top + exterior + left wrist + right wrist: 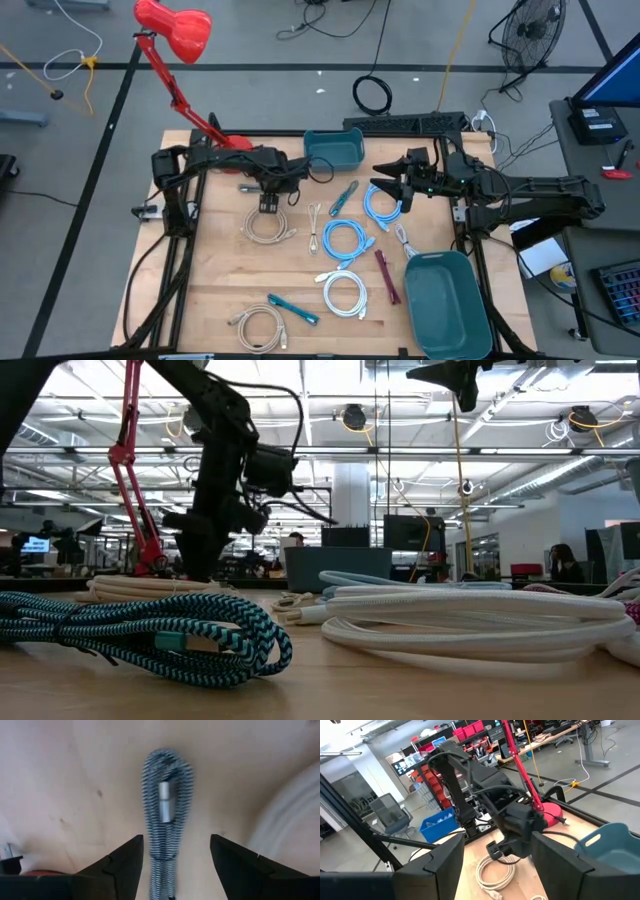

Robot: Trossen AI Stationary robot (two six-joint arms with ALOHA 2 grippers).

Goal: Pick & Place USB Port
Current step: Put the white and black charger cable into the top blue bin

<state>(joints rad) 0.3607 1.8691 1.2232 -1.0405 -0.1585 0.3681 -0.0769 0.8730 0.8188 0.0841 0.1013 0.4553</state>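
Note:
A black-and-white braided USB cable, folded into a narrow loop with a silver plug on it, lies flat on the wooden table. My left gripper points down over it, open, with one finger on each side of the loop and a gap to both. My right gripper is open too, held level and high above the table's middle, with nothing between its fingers.
A cream cable coil lies just near-side of my left gripper. Blue coils, a white coil, teal cables and a maroon cable are spread over the middle. Teal bins stand at the far edge and near right. A red lamp's base stands at the far left.

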